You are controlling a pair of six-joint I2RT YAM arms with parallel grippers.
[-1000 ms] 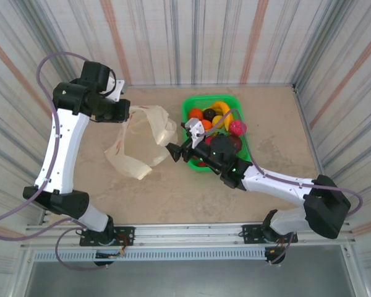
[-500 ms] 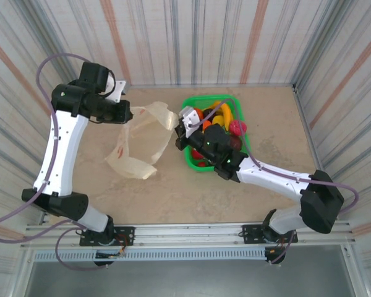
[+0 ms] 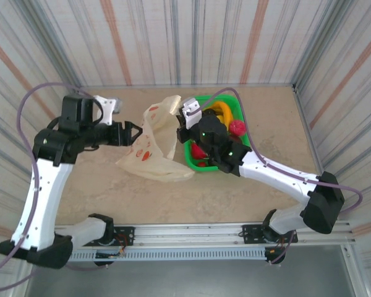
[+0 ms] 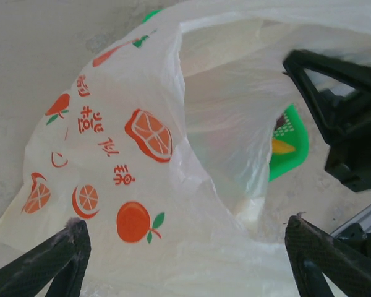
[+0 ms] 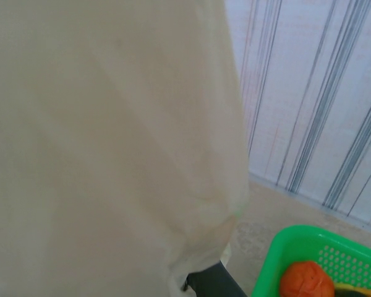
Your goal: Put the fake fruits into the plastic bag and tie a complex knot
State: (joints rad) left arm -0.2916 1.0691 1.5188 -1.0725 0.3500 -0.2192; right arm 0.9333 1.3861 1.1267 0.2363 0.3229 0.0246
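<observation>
the plastic bag (image 3: 153, 148) is lying slumped on the table (image 3: 272, 117) between the two arms, just left of the green basket (image 3: 237, 106). its printed side is showing red-orange fruit pictures, and its mouth is gaping open in the left wrist view. the left gripper (image 3: 135, 132) is hovering at the bag's left edge with its fingers (image 4: 57, 262) spread wide. the cream film is lying ahead of and between them and nothing is being pinched; whether the tips are touching the film i cannot tell. the right gripper (image 3: 184, 122) is sitting at the bag's far right rim, over the basket's left side. the film is draping across its wrist camera, and its fingers are shut, holding the bag. the fake fruits (image 3: 236, 128) are sitting in the basket: a yellow banana (image 3: 222, 112) at the far side, a magenta piece (image 3: 237, 127) to the right, a red piece (image 3: 198, 152) nearer, and an orange (image 5: 306, 279) by the rim.
</observation>
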